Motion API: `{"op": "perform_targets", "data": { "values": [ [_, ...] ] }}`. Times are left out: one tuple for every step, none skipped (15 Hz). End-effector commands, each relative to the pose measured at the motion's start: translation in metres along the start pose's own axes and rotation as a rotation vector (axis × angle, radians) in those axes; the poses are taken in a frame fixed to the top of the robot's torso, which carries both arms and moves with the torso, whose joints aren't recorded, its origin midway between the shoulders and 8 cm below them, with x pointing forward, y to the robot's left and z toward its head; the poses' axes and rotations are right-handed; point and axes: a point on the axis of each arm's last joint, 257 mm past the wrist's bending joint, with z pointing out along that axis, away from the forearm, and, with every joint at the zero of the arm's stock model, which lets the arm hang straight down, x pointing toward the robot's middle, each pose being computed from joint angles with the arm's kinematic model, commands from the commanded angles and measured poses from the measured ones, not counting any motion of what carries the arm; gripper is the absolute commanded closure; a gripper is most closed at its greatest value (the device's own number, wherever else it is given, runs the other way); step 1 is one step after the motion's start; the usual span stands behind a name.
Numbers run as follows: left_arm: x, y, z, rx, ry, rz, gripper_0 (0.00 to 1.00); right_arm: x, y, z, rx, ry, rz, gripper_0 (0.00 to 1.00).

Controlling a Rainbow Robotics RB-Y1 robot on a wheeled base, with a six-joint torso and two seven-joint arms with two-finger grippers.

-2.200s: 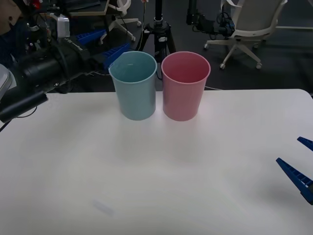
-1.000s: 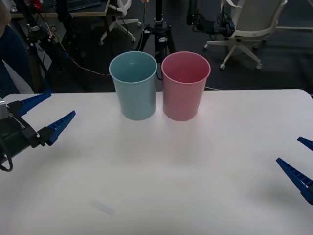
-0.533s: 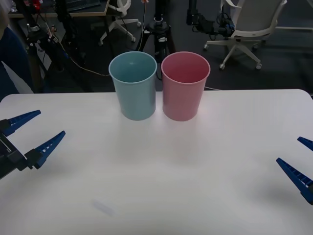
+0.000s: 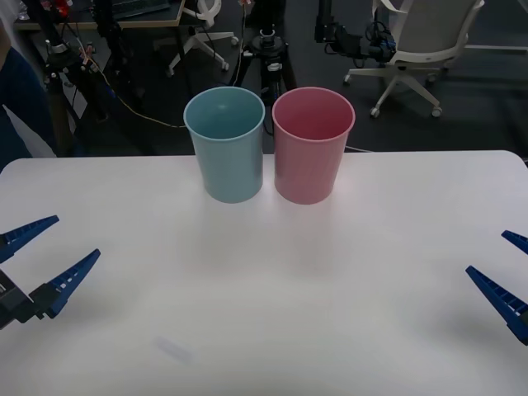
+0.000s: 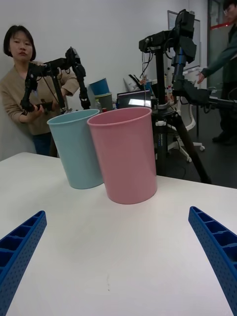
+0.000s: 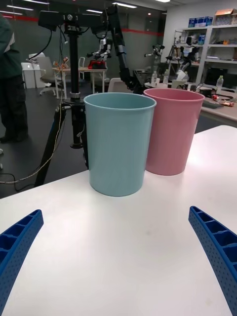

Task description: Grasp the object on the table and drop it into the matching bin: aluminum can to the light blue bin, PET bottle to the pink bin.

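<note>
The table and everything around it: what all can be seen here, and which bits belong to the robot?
Table: one, white, rounded corners, in front of the robot.
Light blue bin: one, upright at the table's far edge, on the robot's left of the pink one.
Pink bin: one, upright, close beside the light blue bin.
Tripod: one, black, on the floor behind the bins.
Office chair: one, pale grey, on the floor at far right.
Left tool: one, blue ribbed fingers spread open, low over the table's left edge.
Right tool: one, blue ribbed fingers spread open, at the table's right edge.
</note>
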Motion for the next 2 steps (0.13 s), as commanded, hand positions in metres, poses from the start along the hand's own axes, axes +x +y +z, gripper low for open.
{"op": "perform_targets", "data": {
  "values": [
    [0.0007,0.001,-0.0035,-0.007,0.0,0.0,0.0,0.0,0.0,0.0,0.0,0.0,0.0,0.0],
    [0.0007,0.001,-0.0035,-0.007,0.0,0.0,0.0,0.0,0.0,0.0,0.0,0.0,0.0,0.0]
  ]
}}
